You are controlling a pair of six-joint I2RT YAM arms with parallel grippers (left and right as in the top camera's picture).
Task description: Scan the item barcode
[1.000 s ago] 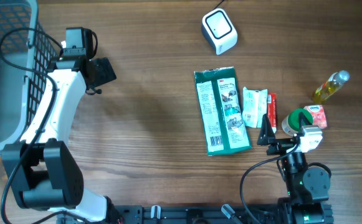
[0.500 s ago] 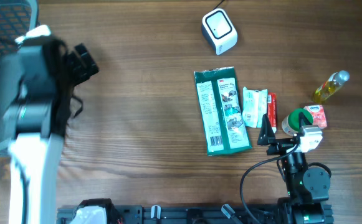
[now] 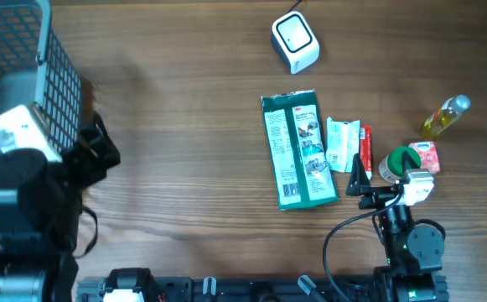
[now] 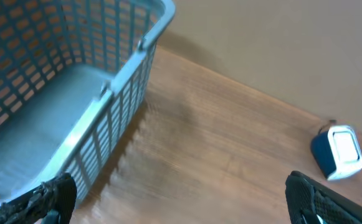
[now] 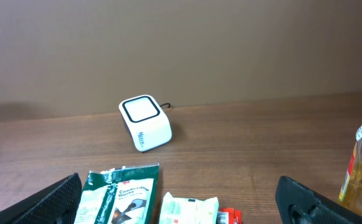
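lying flat, green packet [image 3: 299, 151] has its long axis running from the robot side of the table toward the scanner [image 3: 295, 42], slightly skewed, far end leaning left in the overhead. header edge points at the scanner, printed face up. can't make out a barcode on it.

packet sits near mid-table, just short of the scanner. it's just off the robot's left of the right gripper [image 3: 362, 183], apart from it, with a small white packet [image 3: 342, 144] and a red stick pack [image 3: 365, 147] between the two. right wrist view has the packet's top corner low in frame, just inside the left finger.

right gripper: jaws spread wide, nothing between them, not touching any item. a green-lidded cup [image 3: 400, 162], small box [image 3: 426, 155] and oil bottle [image 3: 444, 116] are on its right.

left gripper [image 4: 182, 202]: jaws also spread wide, holding nothing, hanging over bare wood beside the basket [image 4: 124, 93] at the far left, well apart from the packet.
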